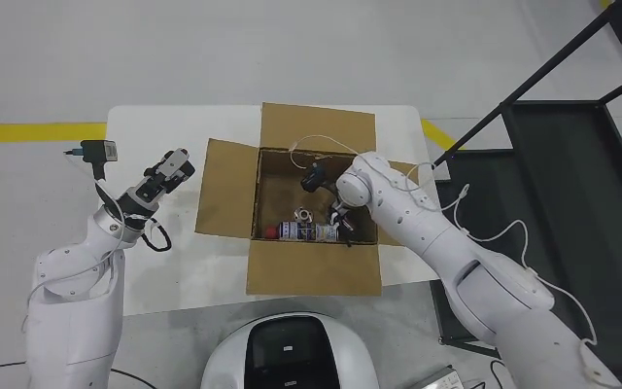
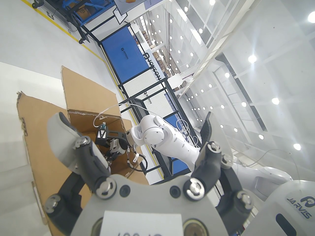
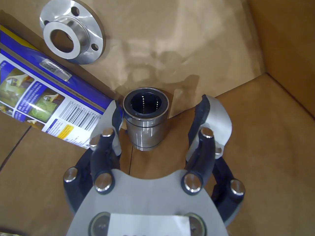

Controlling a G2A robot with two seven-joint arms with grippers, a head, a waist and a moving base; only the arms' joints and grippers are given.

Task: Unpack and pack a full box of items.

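Lying on its side on the brown cardboard floor of the box [image 1: 282, 190]: 1 short steel bearing sleeve [image 3: 145, 121]. It is a smooth cylinder with 2 thin grooves round the body, a dark rim and small balls visible inside the bore. It lies near a corner, close to a box wall.

The right pincer [image 3: 160, 105] is down inside the box with its fingers [image 3: 213, 114] apart, 1 on each side of the sleeve. 1 finger is just beside the sleeve and the other is clearly off it, so there is no grip.

A glossy blue printed can [image 3: 49, 94] with a barcode lies just beside the sleeve. Past the can's edge sits a round machined metal flange [image 3: 71, 40] with a raised hub, a centre bore and small bolt holes, apart from the sleeve. Whether it lies flat or leans is hard to tell.

The box is plain corrugated cardboard with all 4 flaps folded outward. It sits on the white counter [image 1: 155, 126].

The left pincer [image 2: 133, 119] hangs above the counter beside the box's outer flap. It holds nothing, and its 2 curved grey fingers are spread wide and angled toward the box.

A black metal rack [image 1: 554, 146] stands by the counter's far side.
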